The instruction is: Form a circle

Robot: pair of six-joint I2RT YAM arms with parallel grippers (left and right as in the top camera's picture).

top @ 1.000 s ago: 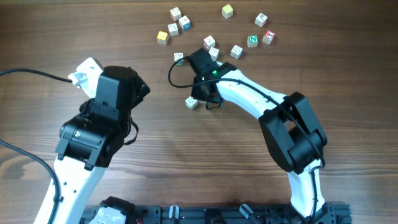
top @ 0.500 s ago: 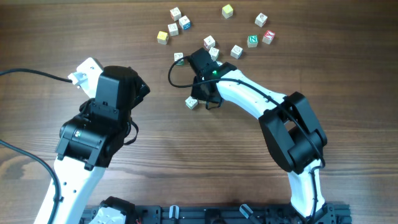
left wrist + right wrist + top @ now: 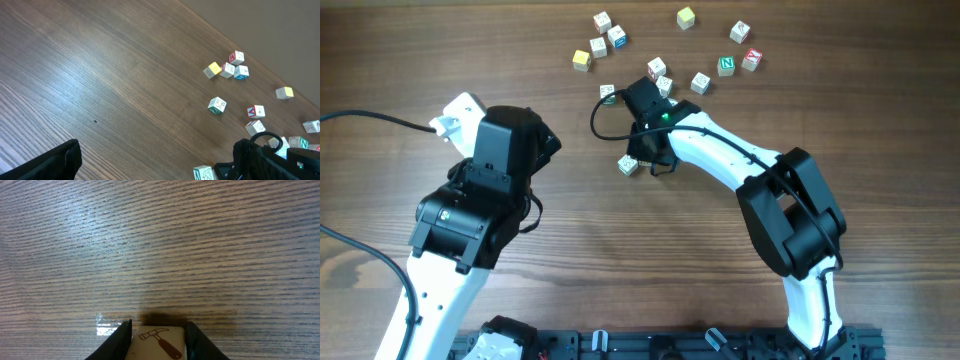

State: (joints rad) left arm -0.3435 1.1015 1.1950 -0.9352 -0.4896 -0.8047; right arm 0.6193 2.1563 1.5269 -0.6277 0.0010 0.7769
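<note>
My right gripper (image 3: 649,156) points down at the table and is shut on a white cube with a brown hammer picture (image 3: 160,342); both fingers press its sides. In the overhead view that cube is hidden under the gripper. Another white cube (image 3: 628,165) lies just left of the gripper. The green "N" cube (image 3: 726,66), a yellow cube (image 3: 582,60) and white cubes (image 3: 700,82) lie loose and scattered further back. No circle shows in these views. My left gripper (image 3: 160,177) hangs open over bare wood at the left, with nothing between its fingers.
Other loose cubes sit at the back: a red-marked white one (image 3: 751,59), a blue-marked white one (image 3: 617,38), a second yellow one (image 3: 686,17) and a green-marked white one (image 3: 608,93). A black cable (image 3: 600,125) loops beside the right wrist.
</note>
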